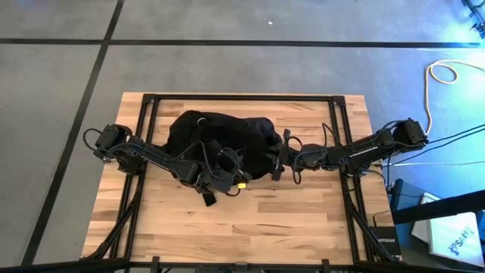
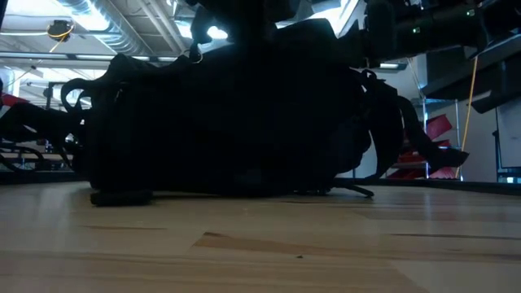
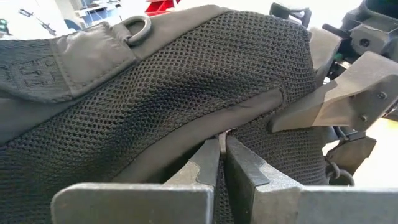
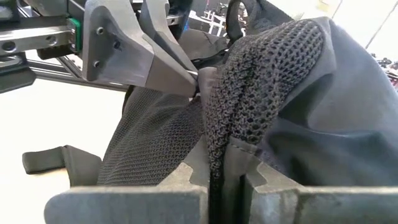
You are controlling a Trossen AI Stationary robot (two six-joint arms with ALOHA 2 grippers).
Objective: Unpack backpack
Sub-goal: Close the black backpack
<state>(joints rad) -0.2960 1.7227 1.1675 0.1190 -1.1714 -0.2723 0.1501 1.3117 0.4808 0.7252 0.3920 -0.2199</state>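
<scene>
We see the black backpack [image 1: 220,136] lying on the bench [image 1: 250,220]. Both pincers pinch its mesh: left pincer [image 3: 221,146], right pincer [image 4: 217,174], at 3 o'clock.

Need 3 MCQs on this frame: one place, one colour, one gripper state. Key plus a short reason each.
1. Where does the backpack lie?
A. on the wooden table, between the two arms
B. on the grey floor
C. hanging off the table's edge

2. What colour is the backpack?
A. red
B. black
C. white

3. How is the left gripper?
A. wide open above the bag
B. shut on the backpack
C. parked off the table

Key:
1 A, the high view shows it on the table.
2 B, black fabric and mesh in every view.
3 B, the left wrist view shows its fingers pinched on a fold of mesh; the right gripper also clamps fabric.
</scene>
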